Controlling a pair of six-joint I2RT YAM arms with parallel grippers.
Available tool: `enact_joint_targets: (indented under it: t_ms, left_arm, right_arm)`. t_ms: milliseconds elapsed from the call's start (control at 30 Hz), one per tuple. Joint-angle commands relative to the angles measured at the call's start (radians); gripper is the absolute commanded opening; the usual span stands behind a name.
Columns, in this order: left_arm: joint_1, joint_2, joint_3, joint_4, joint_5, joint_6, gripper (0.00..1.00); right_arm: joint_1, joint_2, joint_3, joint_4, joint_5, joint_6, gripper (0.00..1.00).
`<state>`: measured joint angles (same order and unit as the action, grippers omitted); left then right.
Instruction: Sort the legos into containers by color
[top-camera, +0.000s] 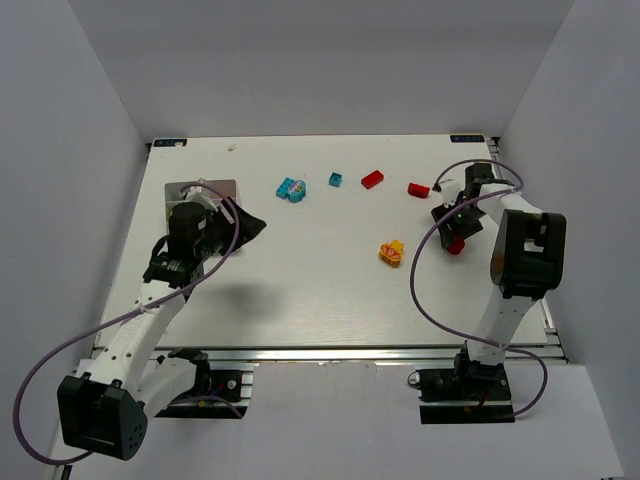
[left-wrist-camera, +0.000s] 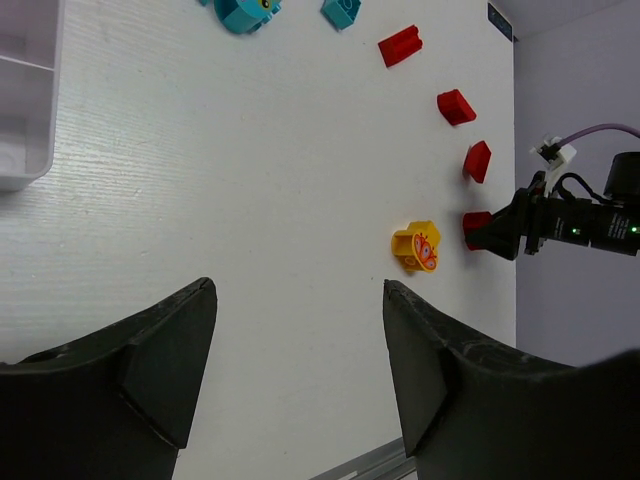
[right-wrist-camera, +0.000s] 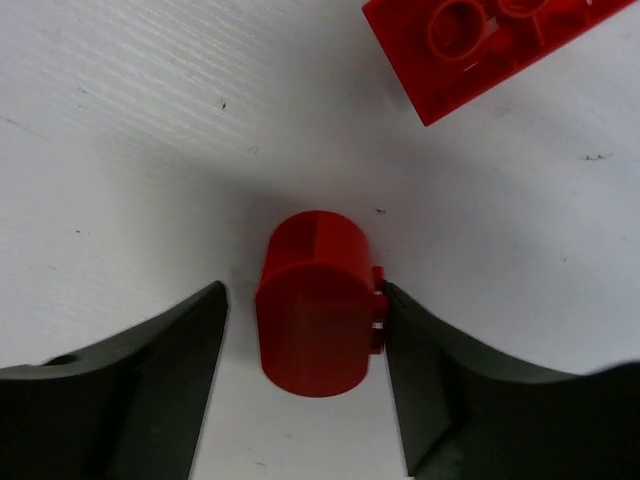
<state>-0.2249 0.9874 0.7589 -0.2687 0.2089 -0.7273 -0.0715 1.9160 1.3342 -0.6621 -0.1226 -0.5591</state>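
Note:
My right gripper (right-wrist-camera: 305, 290) is open low over the table, its fingers on either side of a rounded red lego (right-wrist-camera: 318, 312). The right finger touches the lego's studs and the left finger stands a little apart. The same lego shows in the top view (top-camera: 456, 246) under that gripper (top-camera: 452, 232). A second red lego (right-wrist-camera: 485, 48) lies just beyond it. My left gripper (left-wrist-camera: 300, 285) is open and empty above bare table, next to the white tray (left-wrist-camera: 22, 110). In the top view this gripper (top-camera: 252, 228) and its arm hide most of the tray (top-camera: 225, 186).
Loose on the table are a yellow-orange lego (top-camera: 391, 252), two more red legos (top-camera: 372, 179) (top-camera: 418, 189), a small cyan lego (top-camera: 336, 179) and a cyan cluster (top-camera: 291, 189). The table's right edge runs close behind the right arm.

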Motion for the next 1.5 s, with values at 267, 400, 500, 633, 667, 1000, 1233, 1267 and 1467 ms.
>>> enact_joint_targets:
  t_ms: [267, 400, 500, 633, 667, 1000, 1233, 1267, 1467]
  left_arm:
    - [-0.004, -0.061, -0.023, -0.003, 0.006, -0.035, 0.77]
    - [-0.01, -0.032, -0.035, 0.08, 0.115, -0.067, 0.77]
    - [-0.037, 0.011, -0.044, 0.173, 0.205, -0.099, 0.77]
    - [-0.109, 0.072, -0.027, 0.276, 0.271, -0.115, 0.77]
    - [-0.123, 0.083, -0.026, 0.311, 0.28, -0.13, 0.77]
    - [-0.264, 0.132, -0.02, 0.439, 0.258, -0.189, 0.77]
    - [-0.324, 0.161, -0.015, 0.414, 0.233, -0.181, 0.77]
    - [-0.329, 0.166, -0.015, 0.414, 0.233, -0.179, 0.77]
    - [-0.352, 0.206, 0.011, 0.341, 0.216, -0.136, 0.73]
  right_arm:
    - [0.004, -0.081, 0.011, 0.027, -0.043, -0.053, 0.16]
    - [0.024, -0.208, 0.022, -0.002, -0.277, -0.175, 0.0]
    - [0.106, -0.32, 0.003, -0.066, -0.544, -0.388, 0.0]
    - [0.279, -0.442, -0.07, -0.087, -0.715, -0.538, 0.0]
    - [0.32, -0.459, -0.101, -0.042, -0.715, -0.535, 0.0]
    - [0.65, -0.414, -0.041, 0.163, -0.69, -0.332, 0.0]
    - [0.733, -0.37, -0.007, 0.219, -0.661, -0.271, 0.0]
    - [0.736, -0.367, -0.006, 0.226, -0.663, -0.26, 0.0]
    - [0.743, -0.362, -0.001, 0.249, -0.66, -0.213, 0.0]
